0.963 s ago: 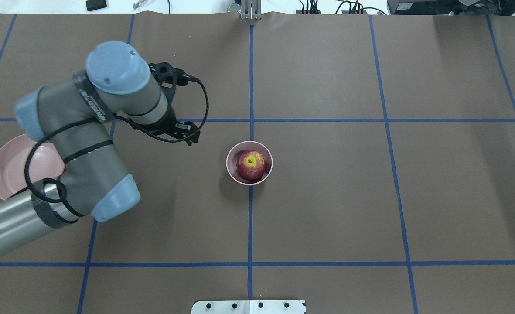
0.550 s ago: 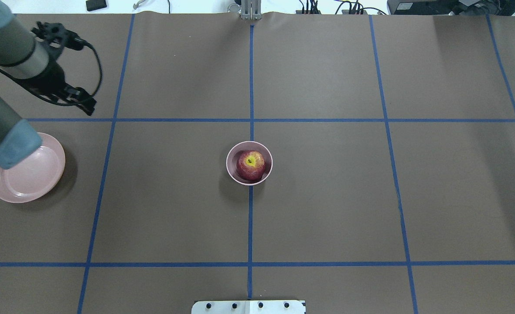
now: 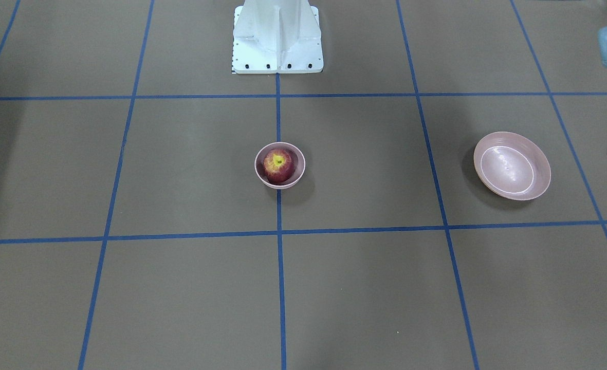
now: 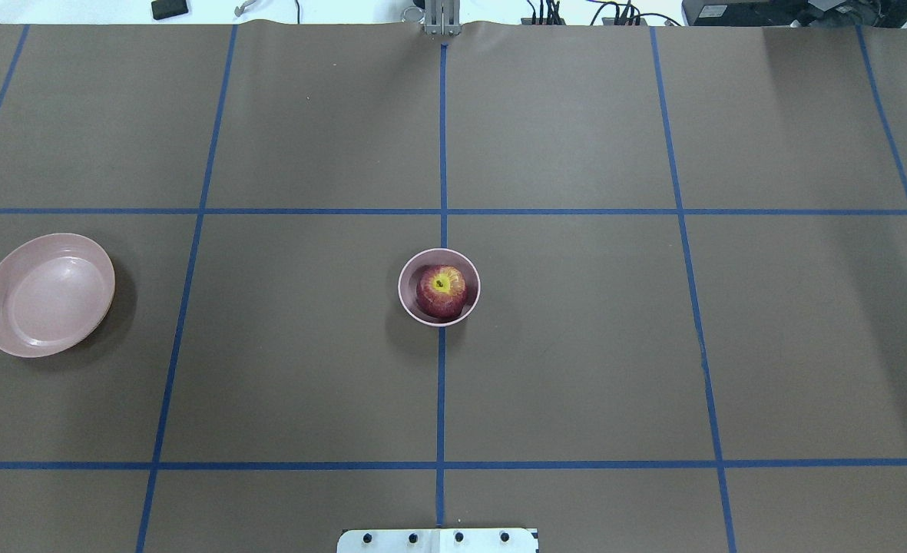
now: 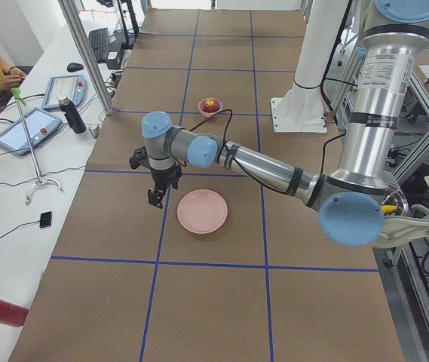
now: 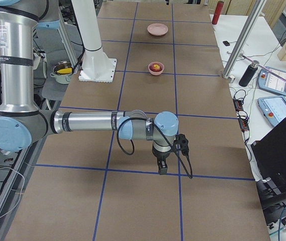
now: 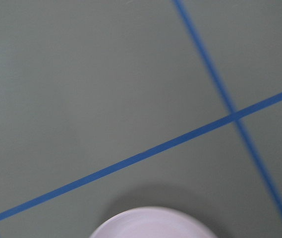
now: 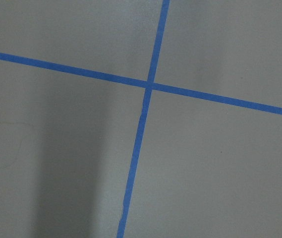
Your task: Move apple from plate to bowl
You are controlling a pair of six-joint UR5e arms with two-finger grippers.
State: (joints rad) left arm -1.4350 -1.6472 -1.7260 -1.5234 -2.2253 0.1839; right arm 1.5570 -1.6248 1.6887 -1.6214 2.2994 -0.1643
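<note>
The dark-red apple (image 4: 441, 290) with its yellow-green stem patch sits in the small deep pink bowl (image 4: 406, 296) at the table's middle; both also show in the front view, apple (image 3: 278, 165) and bowl (image 3: 300, 167). The wide shallow pink plate (image 4: 46, 295) lies empty at the overhead view's left, and also shows in the front view (image 3: 512, 165). Neither arm shows overhead. My left gripper (image 5: 156, 197) hangs just beyond the plate (image 5: 202, 211). My right gripper (image 6: 162, 168) hangs over bare table far from the bowl (image 6: 156, 72). The left one is open; I cannot tell if the right one is open or shut.
The brown table cover is crossed by blue tape lines. The white robot base (image 3: 277, 36) stands at the near-robot edge. The left wrist view shows only the plate's rim (image 7: 153, 225) at the bottom. An operator bench with tablets (image 5: 29, 128) lies along the far side.
My left arm has swung away to the left and left the overhead view, uncovering the whole plate. The apple and the bowl have not moved.
</note>
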